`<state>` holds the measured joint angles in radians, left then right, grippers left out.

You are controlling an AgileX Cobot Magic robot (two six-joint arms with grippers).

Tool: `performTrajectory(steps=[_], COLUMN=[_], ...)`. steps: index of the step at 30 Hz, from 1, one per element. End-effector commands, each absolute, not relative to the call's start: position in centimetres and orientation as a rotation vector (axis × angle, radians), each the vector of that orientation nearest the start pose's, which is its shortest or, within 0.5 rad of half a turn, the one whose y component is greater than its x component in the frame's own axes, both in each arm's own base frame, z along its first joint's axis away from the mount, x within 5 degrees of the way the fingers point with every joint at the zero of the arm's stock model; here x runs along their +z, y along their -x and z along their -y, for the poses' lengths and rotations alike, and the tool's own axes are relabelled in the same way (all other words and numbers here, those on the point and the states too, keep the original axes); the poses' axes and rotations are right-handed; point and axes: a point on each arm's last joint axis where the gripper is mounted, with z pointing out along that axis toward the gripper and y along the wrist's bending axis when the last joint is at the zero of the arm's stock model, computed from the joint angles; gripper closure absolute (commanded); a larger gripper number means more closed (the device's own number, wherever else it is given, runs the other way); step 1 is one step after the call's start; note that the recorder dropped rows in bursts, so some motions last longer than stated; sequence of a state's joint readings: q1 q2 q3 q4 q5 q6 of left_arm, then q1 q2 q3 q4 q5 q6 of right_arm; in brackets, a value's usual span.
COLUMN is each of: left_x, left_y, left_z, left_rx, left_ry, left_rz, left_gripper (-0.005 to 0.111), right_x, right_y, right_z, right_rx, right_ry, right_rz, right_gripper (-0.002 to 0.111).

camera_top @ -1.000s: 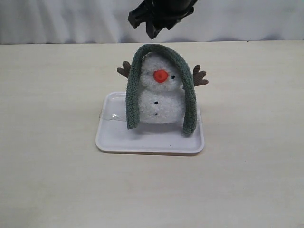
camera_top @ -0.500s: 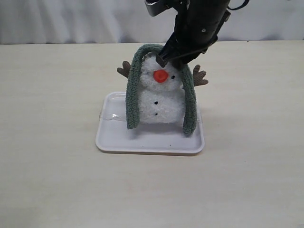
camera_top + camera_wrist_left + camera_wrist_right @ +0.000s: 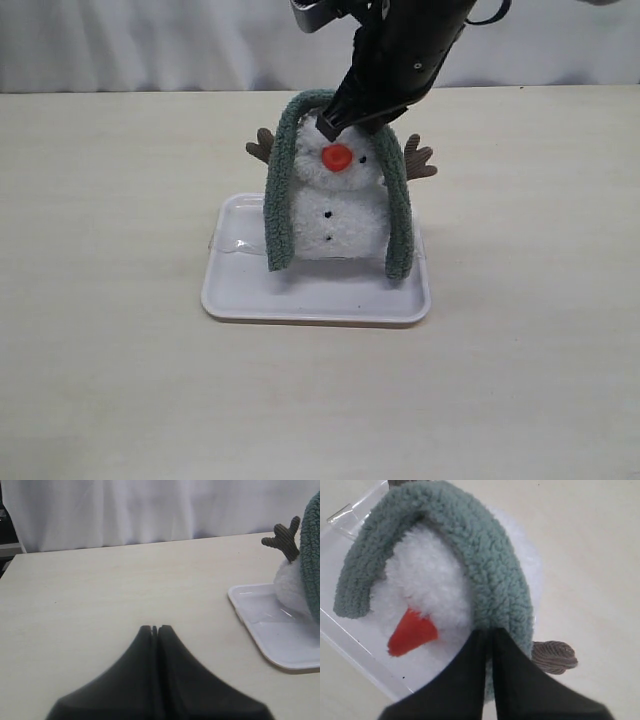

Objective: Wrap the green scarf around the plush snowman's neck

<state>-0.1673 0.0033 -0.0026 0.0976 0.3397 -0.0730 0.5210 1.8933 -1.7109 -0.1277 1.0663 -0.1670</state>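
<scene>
At the centre of the exterior frame you have the snowman (image 3: 338, 210) standing on a white tray (image 3: 300, 298). The scarf (image 3: 279, 200) arches over its head, both ends hanging to the tray. Your right gripper (image 3: 331, 126), upper centre, has its fingers pressed together against the scarf on the head and may be pinching fabric, but that is hidden. Your left gripper (image 3: 155, 629) is clenched empty over the table (image 3: 100, 580) near the tray.

A pale cream counter (image 3: 120, 380) with a matte, faintly speckled top fills most of the exterior view. Behind its far edge hangs a white curtain (image 3: 150, 45) in soft vertical folds. The light is even and casts only weak shadows.
</scene>
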Motion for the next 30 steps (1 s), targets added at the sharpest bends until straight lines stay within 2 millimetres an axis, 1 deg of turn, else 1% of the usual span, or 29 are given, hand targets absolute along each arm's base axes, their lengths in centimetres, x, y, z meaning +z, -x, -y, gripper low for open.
performTrajectory(steps=[1,4,5,8,9,10,12,13,16,19,22,25,27,30], left_x=[18.4,18.4,18.4,18.4,18.4,18.4,18.4,18.4,18.4,18.4,18.4,18.4,18.4,18.4], left_y=[-5.3,-5.3,-5.3,-5.3,-5.3,-5.3,-5.3,-5.3,-5.3,-5.3,-5.3,-5.3,-5.3,-5.3], left_z=[0.7,0.7,0.7,0.7,0.7,0.7,0.7,0.7,0.7,0.7,0.7,0.7,0.7,0.7], left_rx=[-0.088,-0.088,-0.088,-0.088,-0.088,-0.088,-0.088,-0.088,-0.088,-0.088,-0.088,-0.088,-0.088,-0.088], left_ry=[-0.149,-0.149,-0.149,-0.149,-0.149,-0.149,-0.149,-0.149,-0.149,-0.149,-0.149,-0.149,-0.149,-0.149], left_rz=[-1.805,-1.805,-1.805,-1.805,-1.805,-1.805,-1.805,-1.805,-1.805,-1.805,-1.805,-1.805,-1.805,-1.805], left_gripper=[0.107,0.107,0.107,0.107,0.107,0.107,0.107,0.107,0.107,0.107,0.107,0.107,0.107,0.107], right_x=[29.4,29.8,29.9,30.6,30.8,30.9,30.9,30.8,30.3,29.4,29.3,29.5,29.7,30.1], right_y=[-36.6,-36.5,-36.4,-36.1,-36.0,-35.9,-36.0,-36.0,-36.4,-36.9,-37.2,-37.3,-37.5,-37.3], right_z=[-19.6,-19.5,-19.5,-19.3,-19.2,-19.3,-19.3,-19.4,-19.7,-19.9,-19.7,-19.6,-19.7,-20.5], right_rx=[-0.06,-0.059,-0.055,-0.053,-0.052,-0.044,-0.028,-0.024,-0.012,-0.018,-0.064,-0.084,-0.077,-0.086], right_ry=[0.968,0.965,0.962,0.957,0.953,0.95,0.928,0.922,0.9,0.899,0.897,0.882,0.879,0.903], right_rz=[-2.525,-2.518,-2.515,-2.507,-2.505,-2.504,-2.504,-2.503,-2.505,-2.514,-2.498,-2.477,-2.453,-2.392], right_gripper=[0.103,0.102,0.1,0.083,0.073,0.067,0.059,0.059,0.062,0.072,0.086,0.104,0.104,0.104])
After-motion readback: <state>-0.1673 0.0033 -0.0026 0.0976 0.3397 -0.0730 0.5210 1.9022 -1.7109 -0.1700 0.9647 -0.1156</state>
